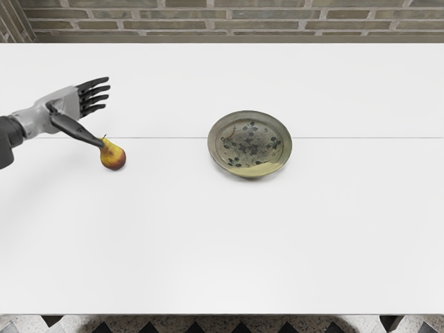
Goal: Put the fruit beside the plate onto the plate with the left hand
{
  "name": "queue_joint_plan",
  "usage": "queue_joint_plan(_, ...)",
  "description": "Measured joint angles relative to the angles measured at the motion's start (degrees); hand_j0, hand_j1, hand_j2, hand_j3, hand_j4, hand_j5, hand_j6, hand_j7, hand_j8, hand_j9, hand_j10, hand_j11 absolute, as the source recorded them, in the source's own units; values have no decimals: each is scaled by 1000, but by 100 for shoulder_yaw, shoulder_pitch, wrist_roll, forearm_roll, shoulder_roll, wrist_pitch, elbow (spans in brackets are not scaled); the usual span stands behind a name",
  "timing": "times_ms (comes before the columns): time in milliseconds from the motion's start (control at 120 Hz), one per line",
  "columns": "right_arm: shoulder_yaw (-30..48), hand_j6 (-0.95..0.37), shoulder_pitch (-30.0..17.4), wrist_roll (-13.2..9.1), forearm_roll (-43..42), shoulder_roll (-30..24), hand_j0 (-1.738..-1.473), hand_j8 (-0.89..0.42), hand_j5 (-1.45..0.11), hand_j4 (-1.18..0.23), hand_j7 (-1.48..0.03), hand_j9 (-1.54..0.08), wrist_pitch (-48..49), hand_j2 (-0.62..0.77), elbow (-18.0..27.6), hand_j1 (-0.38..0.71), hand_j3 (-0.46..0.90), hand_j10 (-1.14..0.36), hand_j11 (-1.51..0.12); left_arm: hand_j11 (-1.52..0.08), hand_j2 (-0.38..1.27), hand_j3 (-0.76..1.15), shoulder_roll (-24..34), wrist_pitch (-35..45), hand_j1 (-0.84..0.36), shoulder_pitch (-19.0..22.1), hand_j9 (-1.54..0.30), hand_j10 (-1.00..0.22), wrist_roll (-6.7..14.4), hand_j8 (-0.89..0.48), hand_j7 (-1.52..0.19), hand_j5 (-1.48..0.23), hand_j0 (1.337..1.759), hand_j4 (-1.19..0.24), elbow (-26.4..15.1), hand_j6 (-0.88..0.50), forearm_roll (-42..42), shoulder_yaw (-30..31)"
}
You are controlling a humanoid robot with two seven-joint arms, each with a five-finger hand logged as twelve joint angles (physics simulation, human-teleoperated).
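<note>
A small yellow-red pear (113, 155) rests on the white table, well to the left of the plate. The plate (250, 143), olive green with a dark floral pattern, lies near the table's middle with nothing on it. My left hand (83, 107) comes in from the left edge and hovers just up and left of the pear. Its fingers (94, 96) are spread and point right, and the thumb reaches down to the pear's stem end. Nothing is held.
The white table (222, 243) stretches wide around both objects. A brick wall (222, 17) runs along the far edge. A faint seam (347, 137) crosses the tabletop behind the pear and plate.
</note>
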Motion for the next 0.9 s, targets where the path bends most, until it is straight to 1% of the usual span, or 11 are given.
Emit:
queue_joint_plan(142,0,-30,0,1,0,0,-1658,-30,-38,-30,-38,-38,0,-6,0,-314,0,-30,-38,0,2,0,9,0,349,126,0,-1,-15,-2,0,0,1658,-2,90,-2,-57,32)
queue_joint_plan(383,0,-30,0,0,0,0,-1658,-30,-38,-30,-38,-38,0,-6,0,-314,0,-30,-38,0,2,0,-34,0,349,223,0,-1,-16,-2,0,0,1658,-2,125,-2,113,140)
queue_joint_plan(533,0,-30,0,1,0,0,-1658,-30,-38,-30,-38,-38,0,-6,0,-314,0,-30,-38,0,3,0,-191,0,349,333,0,-1,-15,-2,0,0,1658,-2,242,-2,167,159)
queue_joint_plan(733,0,-30,0,0,0,0,-1658,-30,-38,-30,-38,-38,0,-6,0,-314,0,-30,-38,0,2,0,-315,0,349,400,0,-1,-23,-2,0,0,1658,-2,283,-2,249,157)
queue_joint_plan(808,0,-30,0,1,0,0,-1658,-30,-38,-30,-38,-38,0,-6,0,-314,0,-30,-38,0,3,0,-421,0,349,407,0,-1,-109,-2,-1,-1,1658,-2,287,-2,332,154)
queue_joint_plan(900,0,-30,0,1,0,0,-1658,-30,-38,-30,-38,-38,0,-6,0,-314,0,-30,-38,-2,3,0,-466,0,348,407,-2,-3,-316,-4,-3,-3,1658,-4,294,-4,515,153)
